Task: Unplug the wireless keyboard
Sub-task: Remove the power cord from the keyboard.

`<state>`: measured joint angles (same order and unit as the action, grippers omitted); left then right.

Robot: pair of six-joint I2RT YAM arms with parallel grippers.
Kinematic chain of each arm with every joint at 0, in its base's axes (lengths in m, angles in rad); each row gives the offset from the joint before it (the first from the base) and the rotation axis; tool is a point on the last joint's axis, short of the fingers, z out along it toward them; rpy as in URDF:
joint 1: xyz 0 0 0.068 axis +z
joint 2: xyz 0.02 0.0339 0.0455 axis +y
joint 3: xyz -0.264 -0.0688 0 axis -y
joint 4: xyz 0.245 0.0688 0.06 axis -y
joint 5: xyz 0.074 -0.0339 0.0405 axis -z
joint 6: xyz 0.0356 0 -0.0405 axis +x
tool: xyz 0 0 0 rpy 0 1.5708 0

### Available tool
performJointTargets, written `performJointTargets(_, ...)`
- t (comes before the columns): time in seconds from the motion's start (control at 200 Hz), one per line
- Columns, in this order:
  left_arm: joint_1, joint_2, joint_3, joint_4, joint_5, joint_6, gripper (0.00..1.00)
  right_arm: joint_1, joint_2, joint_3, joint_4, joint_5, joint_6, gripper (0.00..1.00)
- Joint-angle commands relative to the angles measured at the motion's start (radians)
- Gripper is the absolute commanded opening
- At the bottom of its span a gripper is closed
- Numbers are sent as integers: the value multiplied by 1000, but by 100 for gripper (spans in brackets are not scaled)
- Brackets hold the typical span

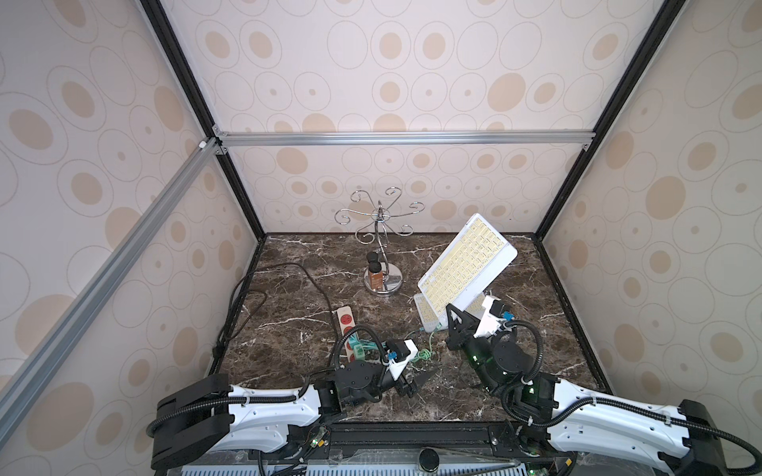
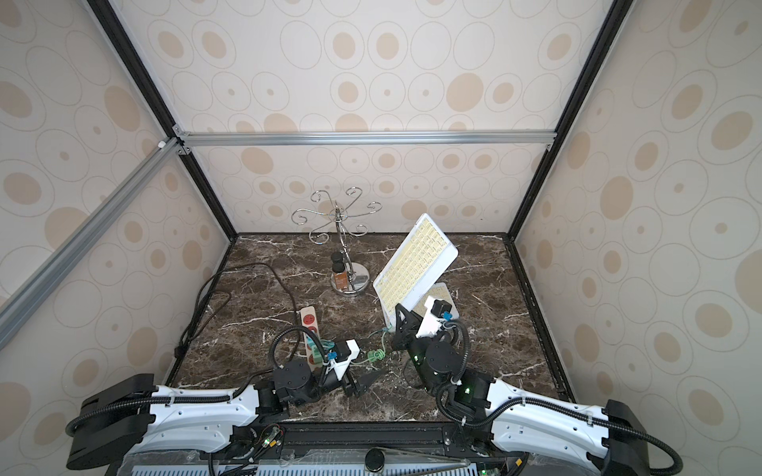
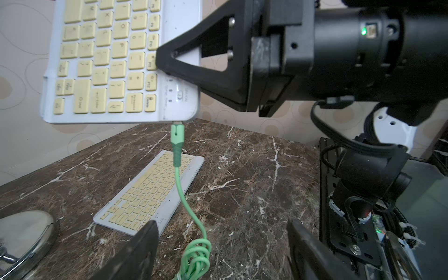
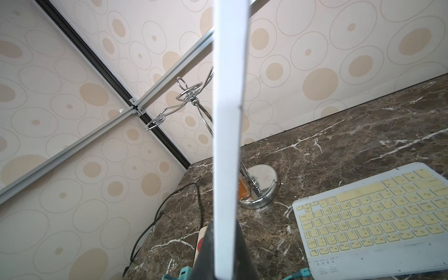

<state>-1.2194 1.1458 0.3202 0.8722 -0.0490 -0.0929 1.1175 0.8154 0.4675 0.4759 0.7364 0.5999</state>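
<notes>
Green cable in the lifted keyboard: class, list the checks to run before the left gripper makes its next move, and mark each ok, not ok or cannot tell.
1. Grip on the lifted keyboard: ok, the right gripper is shut on its edge.
2. View of the green plug: ok, it sits in the keyboard's edge port, unobstructed.
3. Opening of the left gripper: ok, jaws apart, nothing between them.
4. Plug between those jaws: not ok, it hangs well beyond them.
5. Slack in the green cable: ok, it droops and coils on the table.
6. How tightly the plug sits: cannot tell.
</notes>
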Motion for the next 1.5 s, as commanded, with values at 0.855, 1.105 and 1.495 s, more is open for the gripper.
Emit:
performJointTargets(0.855,17,22,106,-99,-35,18,52,107,29,-3,-18,-7,233,0)
performJointTargets(1.105,17,38,117,-108,-22,19,38,114,41,15,-57,-17,266,0)
performJointTargets(1.495,17,47,123,-120,-53,12,44,115,46,16,-54,-42,281,0)
